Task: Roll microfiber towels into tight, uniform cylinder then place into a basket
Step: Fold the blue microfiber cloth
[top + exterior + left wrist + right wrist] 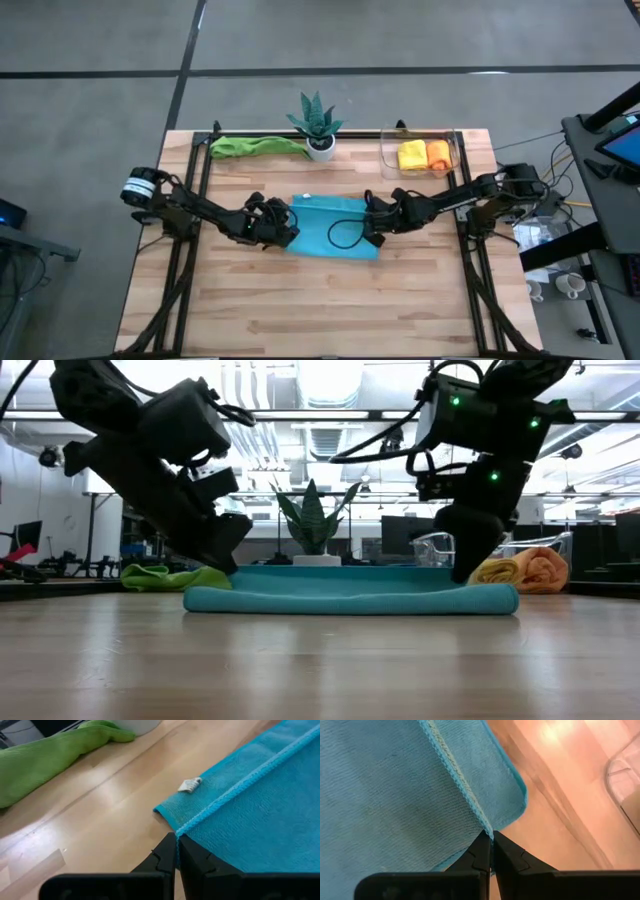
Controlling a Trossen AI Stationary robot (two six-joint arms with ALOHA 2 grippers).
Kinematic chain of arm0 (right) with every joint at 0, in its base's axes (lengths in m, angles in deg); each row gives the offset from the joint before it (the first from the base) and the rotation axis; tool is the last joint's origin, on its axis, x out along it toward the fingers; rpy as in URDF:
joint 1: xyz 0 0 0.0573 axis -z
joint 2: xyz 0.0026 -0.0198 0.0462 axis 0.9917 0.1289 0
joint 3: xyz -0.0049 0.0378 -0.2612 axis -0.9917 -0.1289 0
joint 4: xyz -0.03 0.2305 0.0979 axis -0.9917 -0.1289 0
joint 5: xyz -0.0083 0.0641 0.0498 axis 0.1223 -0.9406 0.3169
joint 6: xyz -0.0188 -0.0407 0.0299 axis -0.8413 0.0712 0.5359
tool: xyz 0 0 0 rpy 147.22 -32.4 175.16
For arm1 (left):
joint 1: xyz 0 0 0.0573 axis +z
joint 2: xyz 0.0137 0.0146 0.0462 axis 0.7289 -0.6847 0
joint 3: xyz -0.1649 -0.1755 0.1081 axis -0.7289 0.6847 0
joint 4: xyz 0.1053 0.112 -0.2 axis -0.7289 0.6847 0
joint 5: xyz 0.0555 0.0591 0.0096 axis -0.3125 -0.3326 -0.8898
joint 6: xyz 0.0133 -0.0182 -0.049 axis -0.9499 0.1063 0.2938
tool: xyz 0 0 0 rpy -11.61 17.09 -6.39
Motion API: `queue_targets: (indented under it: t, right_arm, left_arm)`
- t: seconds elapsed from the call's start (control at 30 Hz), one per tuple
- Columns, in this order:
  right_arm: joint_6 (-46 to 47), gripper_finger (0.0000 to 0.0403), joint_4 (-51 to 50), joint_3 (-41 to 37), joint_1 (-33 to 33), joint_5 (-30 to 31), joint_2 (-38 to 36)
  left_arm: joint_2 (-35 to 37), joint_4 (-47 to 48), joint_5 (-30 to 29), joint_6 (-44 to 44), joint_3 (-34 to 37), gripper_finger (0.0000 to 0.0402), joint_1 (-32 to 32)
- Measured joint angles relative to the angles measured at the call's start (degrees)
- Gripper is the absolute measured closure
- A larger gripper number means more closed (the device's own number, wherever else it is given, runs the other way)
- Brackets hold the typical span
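A light blue towel (pixel 330 228) lies on the table's middle, its near part folded over onto the rest. My left gripper (pixel 287 226) is shut on the fold's left end and my right gripper (pixel 372 226) is shut on its right end. A green towel (pixel 255 146) lies loose at the far left. A yellow roll (pixel 411 155) and an orange roll (pixel 438 153) lie in the clear basket (pixel 452 140) at the far right. My left gripper pinches the stitched hem of the folded-over layer (pixel 187 829) between its two fingers, at the towel's left end. The lower layer lies flat on the table beyond it. My right gripper pinches the stitched hem of the folded-over layer (pixel 482 824) between its two fingers, at the towel's right end. The towel's far corner (pixel 517 795) lies flat on the table beyond.
A green spiky plant in a white pot (pixel 318 128) stands at the far edge between the green towel and the basket. Bare wood lies toward the near edge. A small white tag (pixel 190 784) sits on the blue towel's far left corner.
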Motion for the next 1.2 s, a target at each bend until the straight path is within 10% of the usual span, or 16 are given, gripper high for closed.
queue_targets:
  t: [0.33,0.83,1.2]
  right_arm:
    - [-1.1,0.0388,1.6,0.0,0.4,3.0,1.6]
    - [-3.6,0.0239,0.1,-0.1,1.9,10.6,1.1]
    - [-3.6,0.022,-1.2,0.0,1.9,10.6,-1.7]
  left_arm:
    - [-0.6,-0.4,-0.2,0.0,0.1,0.0402,0.4]
    - [-7.2,-7.1,-1.4,-4.6,-0.8,0.0402,3.0]
    - [-5.5,-7.4,-5.4,-7.1,-1.7,0.0402,4.1]
